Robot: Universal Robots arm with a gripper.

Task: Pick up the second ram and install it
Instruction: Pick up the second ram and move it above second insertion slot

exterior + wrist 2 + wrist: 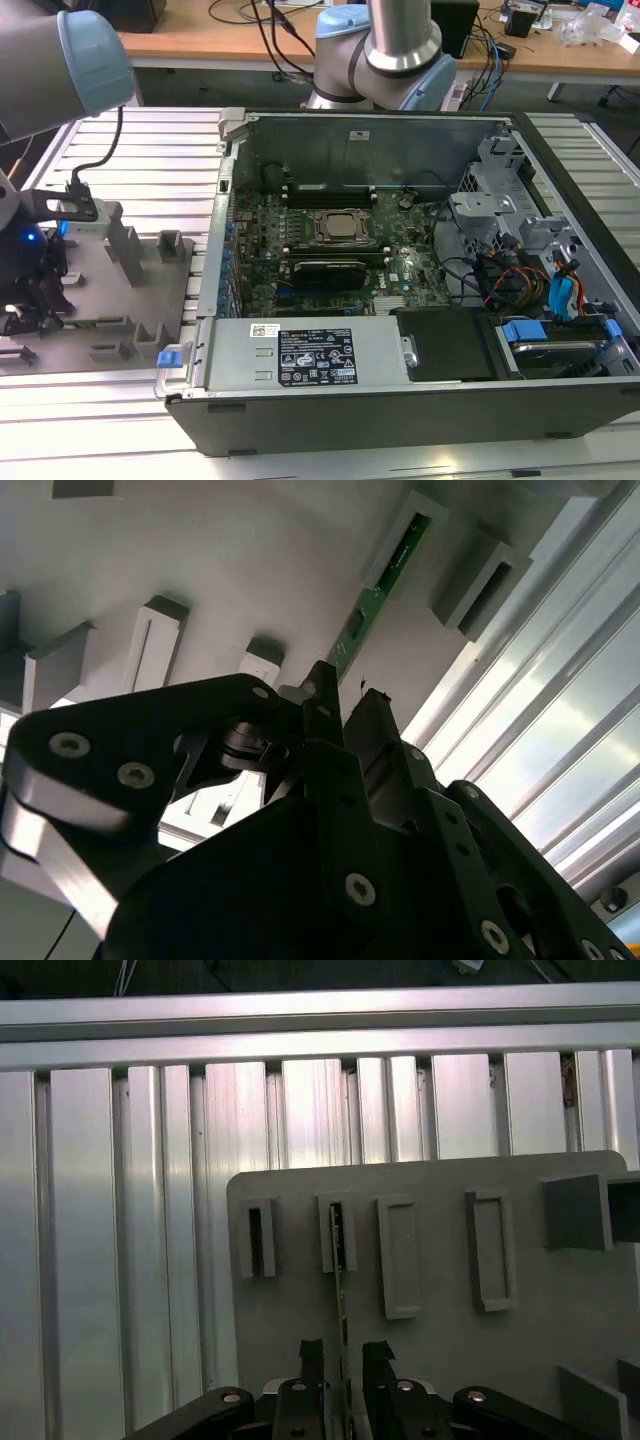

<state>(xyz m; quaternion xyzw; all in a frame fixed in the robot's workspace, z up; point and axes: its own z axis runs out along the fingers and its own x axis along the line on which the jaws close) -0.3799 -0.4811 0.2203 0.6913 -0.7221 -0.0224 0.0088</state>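
The second ram [340, 1260] is a thin green stick seen edge-on, its far end standing in a slot of the grey holder plate [440, 1340]. In both wrist views my gripper [343, 1355] has its two black fingers close together on either side of the stick's near end, not yet pressed against it. The second wrist view shows the same green stick [385, 575] running from a holder slot down into my gripper [345, 692]. In the exterior view my gripper [28, 300] sits low over the holder plate [115, 290] at the exterior view's left.
An open computer case [400, 400] lies at the exterior view's right of the holder, with the green motherboard [255, 235] and its dark memory slots [325, 195] exposed. Grey blocks [125, 245] rise from the holder plate. Ribbed aluminium table [120, 1210] surrounds it.
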